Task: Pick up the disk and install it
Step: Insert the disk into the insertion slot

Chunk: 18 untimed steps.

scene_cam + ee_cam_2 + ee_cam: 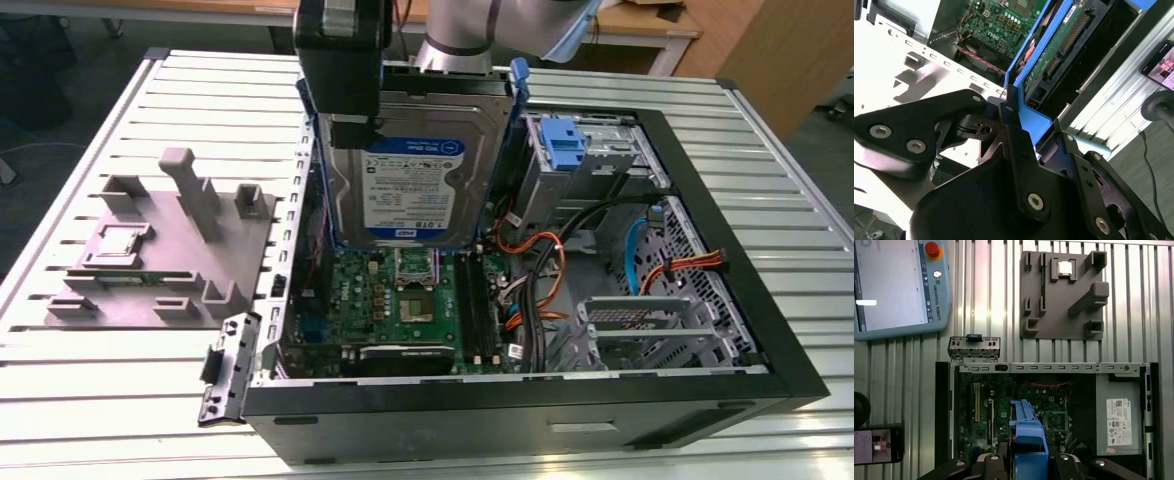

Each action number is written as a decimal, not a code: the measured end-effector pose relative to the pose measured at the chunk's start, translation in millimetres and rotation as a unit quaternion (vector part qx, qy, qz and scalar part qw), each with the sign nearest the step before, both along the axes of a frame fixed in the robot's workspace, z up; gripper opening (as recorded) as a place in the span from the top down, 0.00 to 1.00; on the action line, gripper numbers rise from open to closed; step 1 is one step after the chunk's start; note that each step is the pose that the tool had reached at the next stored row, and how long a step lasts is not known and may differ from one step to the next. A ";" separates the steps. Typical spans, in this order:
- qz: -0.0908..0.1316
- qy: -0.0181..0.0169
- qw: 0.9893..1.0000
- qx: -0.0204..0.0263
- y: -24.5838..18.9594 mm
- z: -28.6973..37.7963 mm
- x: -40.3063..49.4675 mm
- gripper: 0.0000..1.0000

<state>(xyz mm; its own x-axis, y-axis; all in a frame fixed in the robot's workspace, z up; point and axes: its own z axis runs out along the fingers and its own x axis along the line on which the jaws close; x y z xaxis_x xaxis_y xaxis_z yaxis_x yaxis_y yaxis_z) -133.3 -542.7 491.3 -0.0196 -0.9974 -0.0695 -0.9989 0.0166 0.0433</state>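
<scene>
End effector is clamped on the blue carrier of the disk. We see it held upright, upper centre of the exterior view, above the open case. Pick done, we judge; disk not yet seated.

This looks like a robotics lab or workshop. A ribbed aluminium table carries an open black computer case directly under the hand. A grey multi-post fixture block and a grey touchscreen control pendant with a red stop button lie farther out from it.
</scene>
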 end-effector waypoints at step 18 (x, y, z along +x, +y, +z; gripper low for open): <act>0.000 0.000 1.000 0.000 0.0 0.0 23.0 0.64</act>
<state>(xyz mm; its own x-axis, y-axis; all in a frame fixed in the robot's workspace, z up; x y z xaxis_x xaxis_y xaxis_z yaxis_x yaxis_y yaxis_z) -110.4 -542.7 491.3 -0.0195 -0.9974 -0.0696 -0.9989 0.0165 0.0433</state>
